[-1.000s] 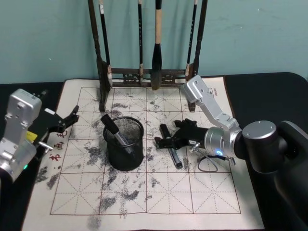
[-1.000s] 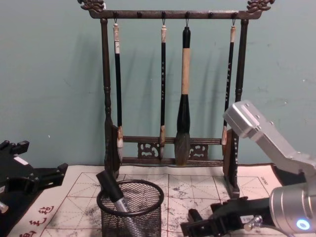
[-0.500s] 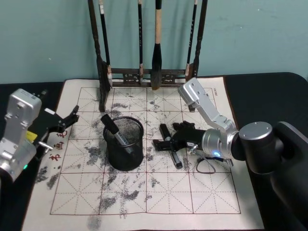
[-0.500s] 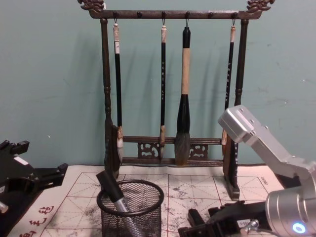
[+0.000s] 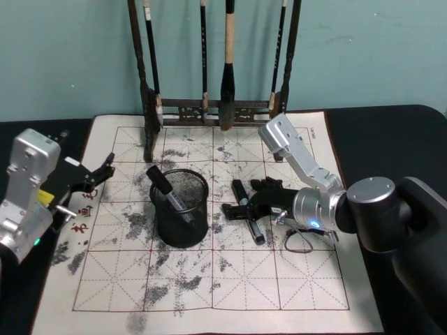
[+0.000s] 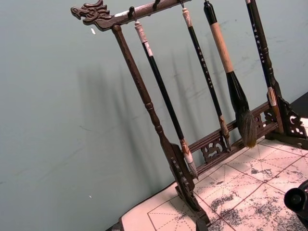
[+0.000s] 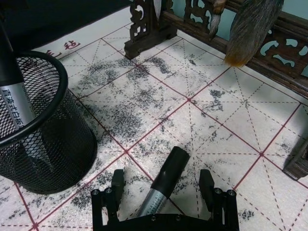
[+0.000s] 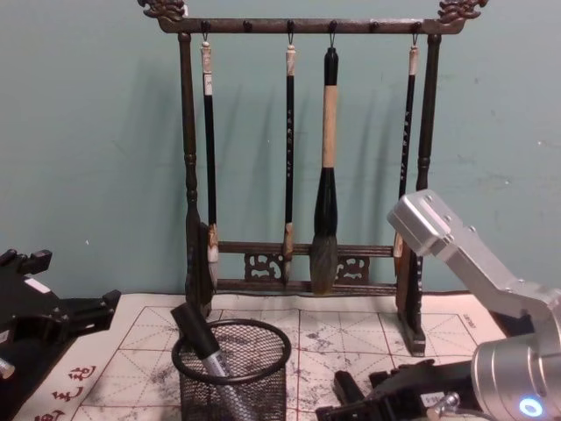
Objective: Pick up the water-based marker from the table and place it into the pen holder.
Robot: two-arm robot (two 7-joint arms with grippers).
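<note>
Lower and further left now, our right tool [image 7: 162, 179] straddles the water-based marker [image 7: 169, 167] with jaws wide open, gripping nothing; it lies on the desk [image 5: 391, 129] just right of the pen holder [image 5: 178, 225], so we judge closing comes next; left tool [image 5: 89, 176] idles far left

Lighting: even, diffuse indoor light, moderately bright, no hard beam.
Wall [image 8: 88, 132]: soft-edged shadows of the brush rack [image 8: 188, 175] and the hanging brushes [image 8: 326, 175], lying mostly to their left in the chest view.
Mat [image 5: 230, 279]: brightest area, free of glare.
Pen holder [image 5: 180, 209]: faint shadow at its base.
Right arm [image 5: 300, 157]: dull highlights on the metal housing; a small blue indicator light [image 8: 526, 406] glows.
Surface [image 5: 391, 125]: very dark, little detail.
</note>
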